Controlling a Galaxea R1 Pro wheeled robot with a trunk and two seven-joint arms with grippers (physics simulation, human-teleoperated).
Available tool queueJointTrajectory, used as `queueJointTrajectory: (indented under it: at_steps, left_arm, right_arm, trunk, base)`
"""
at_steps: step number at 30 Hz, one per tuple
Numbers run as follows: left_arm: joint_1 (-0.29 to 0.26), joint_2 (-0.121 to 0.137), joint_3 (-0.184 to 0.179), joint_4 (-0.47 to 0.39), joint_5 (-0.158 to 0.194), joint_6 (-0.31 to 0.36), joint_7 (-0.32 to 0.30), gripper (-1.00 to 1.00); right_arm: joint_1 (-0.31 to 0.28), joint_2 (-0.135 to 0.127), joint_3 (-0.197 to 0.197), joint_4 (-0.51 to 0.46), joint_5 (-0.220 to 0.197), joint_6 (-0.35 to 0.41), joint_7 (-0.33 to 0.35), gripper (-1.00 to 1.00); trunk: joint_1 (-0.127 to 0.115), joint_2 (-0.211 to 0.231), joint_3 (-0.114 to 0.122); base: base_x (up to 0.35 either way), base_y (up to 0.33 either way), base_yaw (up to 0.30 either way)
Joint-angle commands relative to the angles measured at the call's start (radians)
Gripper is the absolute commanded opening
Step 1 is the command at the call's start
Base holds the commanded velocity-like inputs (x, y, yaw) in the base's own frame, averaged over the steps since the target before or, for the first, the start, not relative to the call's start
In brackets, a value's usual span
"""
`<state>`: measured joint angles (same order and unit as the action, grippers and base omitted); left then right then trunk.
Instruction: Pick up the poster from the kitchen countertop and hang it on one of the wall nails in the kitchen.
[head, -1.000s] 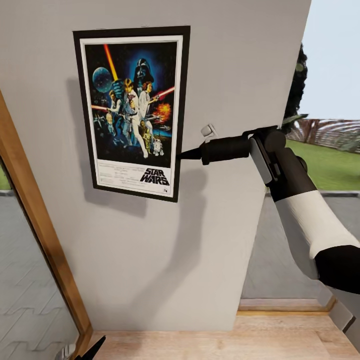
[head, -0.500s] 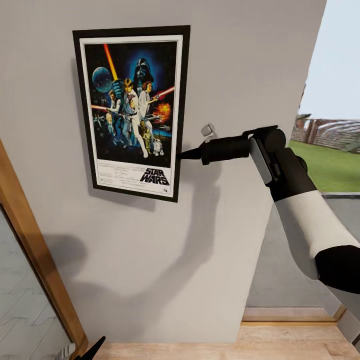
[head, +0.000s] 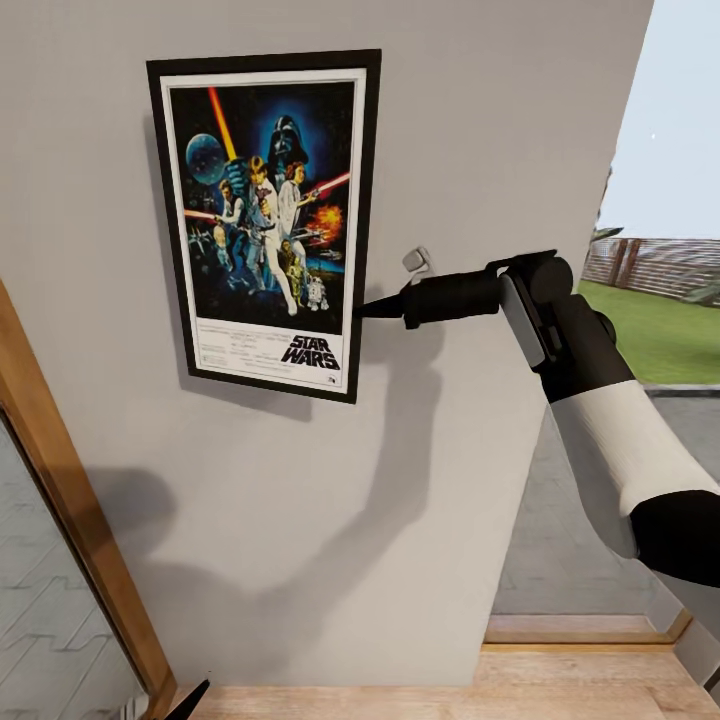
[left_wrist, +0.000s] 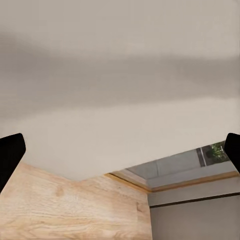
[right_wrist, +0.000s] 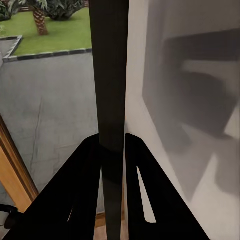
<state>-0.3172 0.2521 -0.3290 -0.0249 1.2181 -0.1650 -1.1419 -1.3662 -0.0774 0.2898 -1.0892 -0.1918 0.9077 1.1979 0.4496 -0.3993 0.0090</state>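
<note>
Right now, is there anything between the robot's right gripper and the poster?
Nothing. In the head view the right gripper meets the poster at its right edge. In the right wrist view its fingers sit on either side of the dark frame, clamping it.

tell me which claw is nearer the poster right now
Right. The right claw is clamped on the poster at its lower right frame edge, against the wall. The left claw is open, facing bare wall, with no poster near it.
</note>
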Motion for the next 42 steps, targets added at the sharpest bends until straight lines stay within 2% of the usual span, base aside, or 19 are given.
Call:
queueJointTrajectory:
  at_steps: [1,11,19,42]
  left_arm:
    - [0.0,0.0,-0.008,0.0,0.006,-0.008,-0.001,1.0]
    - [0.0,0.0,-0.008,0.0,0.006,-0.008,-0.001,1.0]
    - [0.011,0.01,-0.01,0.0,0.006,-0.008,-0.001,1.0]
    - [0.012,0.008,-0.01,0.0,0.006,-0.009,-0.001,1.0]
  right_arm:
    - [-0.001,-0.001,0.002,0.0,-0.005,0.005,-0.001,-1.0]
    - [-0.001,-0.001,0.002,0.0,-0.005,0.005,0.0,-1.0]
    - [-0.001,-0.001,0.006,-0.015,-0.005,0.005,-0.001,-1.0]
    - [-0.001,-0.001,0.007,-0.015,-0.002,0.006,-0.005,-1.0]
  trunk:
    - [0.0,-0.001,0.0]
    - [0.0,-0.001,0.0]
    - [0.0,-0.001,0.0]
    - [0.0,-0.001,0.0]
  base:
    - [0.0,0.0,0.0]
    - [0.002,0.0,0.0]
    - [0.087,0.0,0.0]
    - [0.002,0.0,0.0]
